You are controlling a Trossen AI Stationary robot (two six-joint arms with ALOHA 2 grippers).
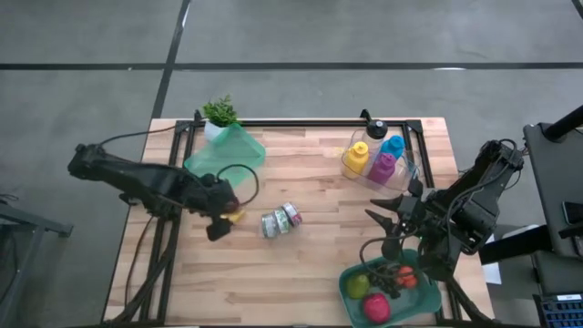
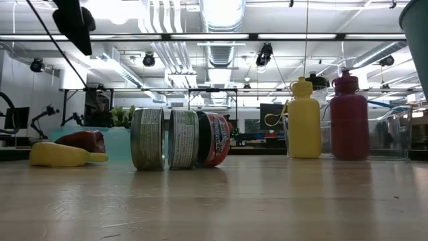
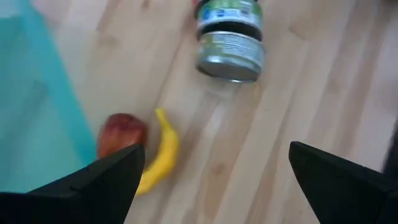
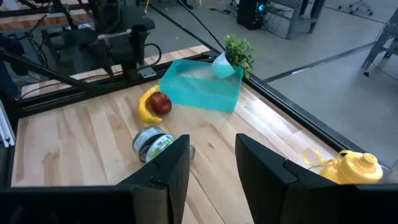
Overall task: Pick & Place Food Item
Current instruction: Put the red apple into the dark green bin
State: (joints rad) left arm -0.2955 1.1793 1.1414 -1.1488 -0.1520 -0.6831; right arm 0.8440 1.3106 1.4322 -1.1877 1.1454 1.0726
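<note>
Left gripper (image 3: 208, 180) hangs wide open over banana (image 3: 158, 155) and red apple (image 3: 121, 132), nothing held.

Banana lies on the wooden table (image 1: 319, 264), touching the apple, just beside the teal bin (image 1: 225, 153); three cans (image 1: 281, 220) on their sides nearby. Banana probably light, firm-ish, smooth skin, bruises if squeezed; best pinched across its middle, clear of the apple. Apple rounder, likelier to slip or roll. Right gripper (image 4: 211, 163) above the green tray (image 1: 357, 305) of fruit, fingers nearly together, apparently empty. Tray contents partly covered by that arm. Can labels unreadable. Bottles (image 1: 373, 157) stand far right; whether their clear holder is a box I can't tell.
</note>
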